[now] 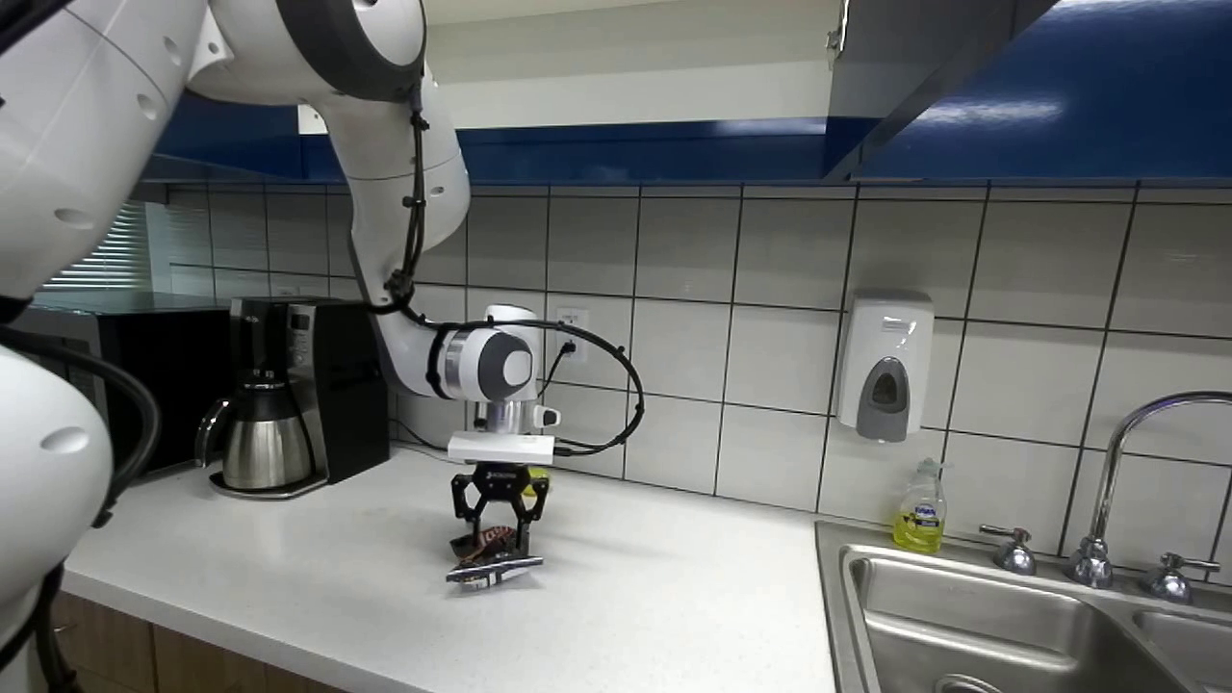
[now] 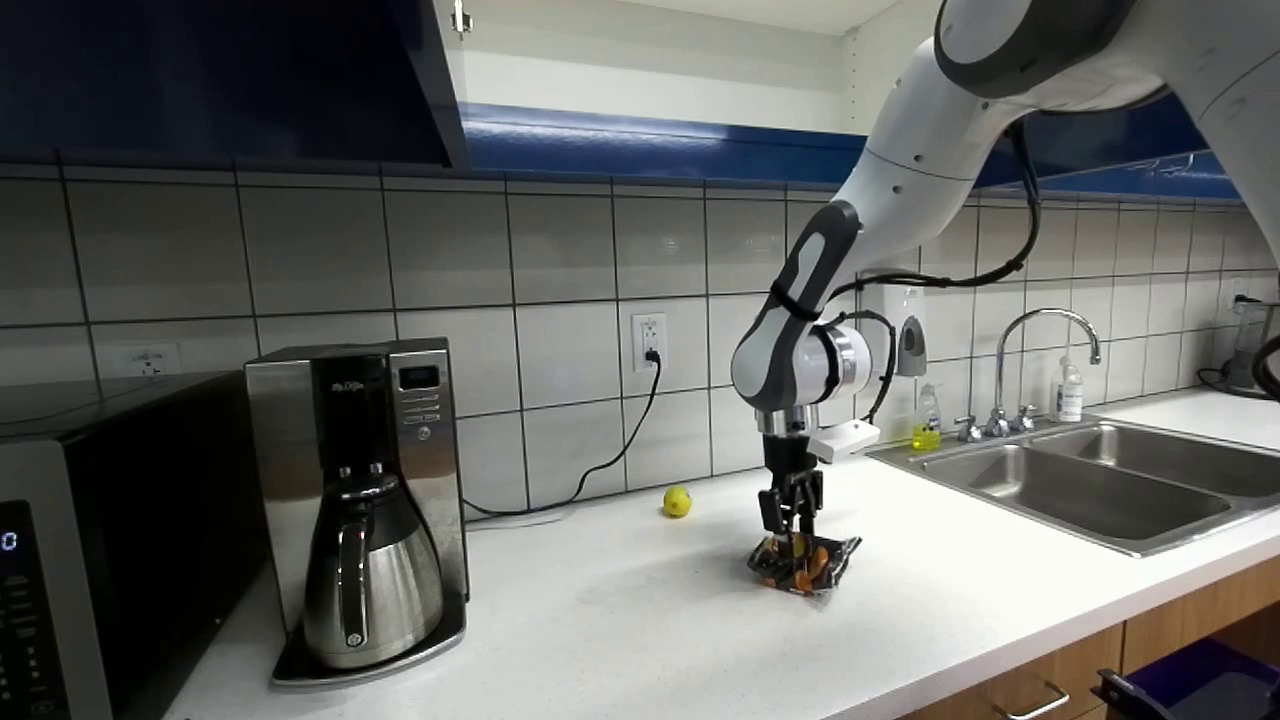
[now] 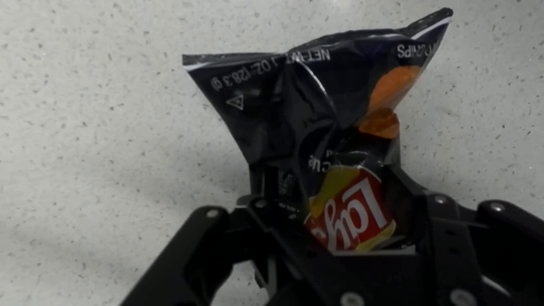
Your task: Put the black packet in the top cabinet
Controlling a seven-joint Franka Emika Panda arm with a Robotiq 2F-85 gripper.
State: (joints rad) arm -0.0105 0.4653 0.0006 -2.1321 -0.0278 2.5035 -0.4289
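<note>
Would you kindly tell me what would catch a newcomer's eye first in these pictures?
Most likely the big white robot arm, reaching down over the white countertop, its gripper squeezing a black Lay's chip packet. Above, in both exterior views, the top cabinet stands open, glossy blue outside, white within.

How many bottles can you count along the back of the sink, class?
2. In an exterior view, the bottle of yellow liquid stands left of the faucet, and the pale bottle stands right of it. None seems hidden there.
</note>
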